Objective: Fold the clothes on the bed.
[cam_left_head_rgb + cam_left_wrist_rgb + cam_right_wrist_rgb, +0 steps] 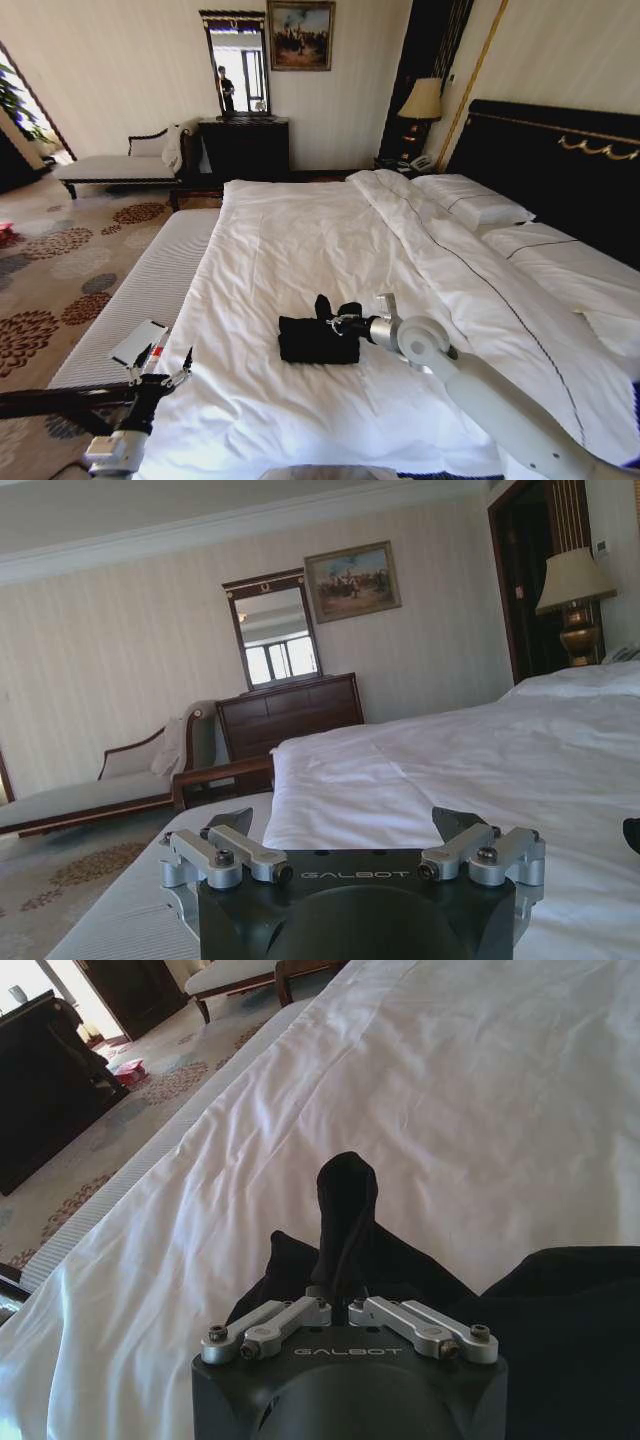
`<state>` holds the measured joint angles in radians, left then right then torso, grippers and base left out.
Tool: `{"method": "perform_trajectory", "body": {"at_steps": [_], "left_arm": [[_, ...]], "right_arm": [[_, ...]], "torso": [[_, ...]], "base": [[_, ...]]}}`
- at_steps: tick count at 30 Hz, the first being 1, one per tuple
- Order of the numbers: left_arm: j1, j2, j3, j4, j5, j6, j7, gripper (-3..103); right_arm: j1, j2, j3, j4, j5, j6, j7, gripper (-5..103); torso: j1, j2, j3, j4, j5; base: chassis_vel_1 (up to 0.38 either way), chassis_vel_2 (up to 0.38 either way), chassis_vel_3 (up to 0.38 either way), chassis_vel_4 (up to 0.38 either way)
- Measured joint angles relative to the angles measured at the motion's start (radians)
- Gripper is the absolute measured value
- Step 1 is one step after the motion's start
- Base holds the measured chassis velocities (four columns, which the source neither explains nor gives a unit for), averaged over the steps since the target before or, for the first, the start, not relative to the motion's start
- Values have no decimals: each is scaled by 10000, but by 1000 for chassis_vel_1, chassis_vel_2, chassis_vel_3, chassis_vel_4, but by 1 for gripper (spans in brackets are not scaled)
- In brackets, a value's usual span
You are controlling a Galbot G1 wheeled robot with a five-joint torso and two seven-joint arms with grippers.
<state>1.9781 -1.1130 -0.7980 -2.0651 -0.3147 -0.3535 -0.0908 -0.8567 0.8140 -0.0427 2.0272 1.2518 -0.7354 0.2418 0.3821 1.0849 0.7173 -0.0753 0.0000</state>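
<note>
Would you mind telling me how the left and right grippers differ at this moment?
The left gripper is open and holds nothing, while the right gripper is shut on a pinched fold of the black T-shirt. The left one hangs off the bed's side by the striped bench; the right one is over the duvet, at the shirt. Both are black-bodied with silver finger links.

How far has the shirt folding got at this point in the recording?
Mostly done: the black T-shirt already lies as a compact folded bundle on the white duvet of the bed. In hand: the right gripper has its jaws shut on a raised pinch of the fabric. The left gripper hangs open at the bed's edge. Left: laying that pinch flat and letting go.
</note>
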Motion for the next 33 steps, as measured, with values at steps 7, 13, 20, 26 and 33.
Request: {"method": "perform_trajectory", "body": {"at_steps": [7, 13, 20, 26, 33], "left_arm": [[0, 0, 0, 0, 0, 0, 0, 100], [0, 0, 0, 0, 0, 0, 0, 100], [1, 0, 0, 0, 0, 0, 0, 100], [0, 0, 0, 0, 0, 0, 0, 100], [0, 0, 0, 0, 0, 0, 0, 100]], "right_arm": [[487, 223, -475, -390, -39, 0, 128, 2], [746, 408, -912, -532, -77, 0, 250, 2], [902, 608, -1183, -711, -206, 0, 335, 2], [1099, 750, -1424, -804, -227, 0, 465, 3], [1263, 820, -1790, -450, -415, 0, 580, 25]], "torso": [[0, 0, 0, 1, 0], [0, 0, 0, 0, 0], [0, 0, 0, 0, 0], [0, 0, 0, 1, 0], [0, 0, 0, 1, 0]], "base": [[0, 0, 0, 0], [0, 0, 0, 0], [0, 0, 0, 0], [0, 0, 0, 0], [0, 0, 0, 0]]}}
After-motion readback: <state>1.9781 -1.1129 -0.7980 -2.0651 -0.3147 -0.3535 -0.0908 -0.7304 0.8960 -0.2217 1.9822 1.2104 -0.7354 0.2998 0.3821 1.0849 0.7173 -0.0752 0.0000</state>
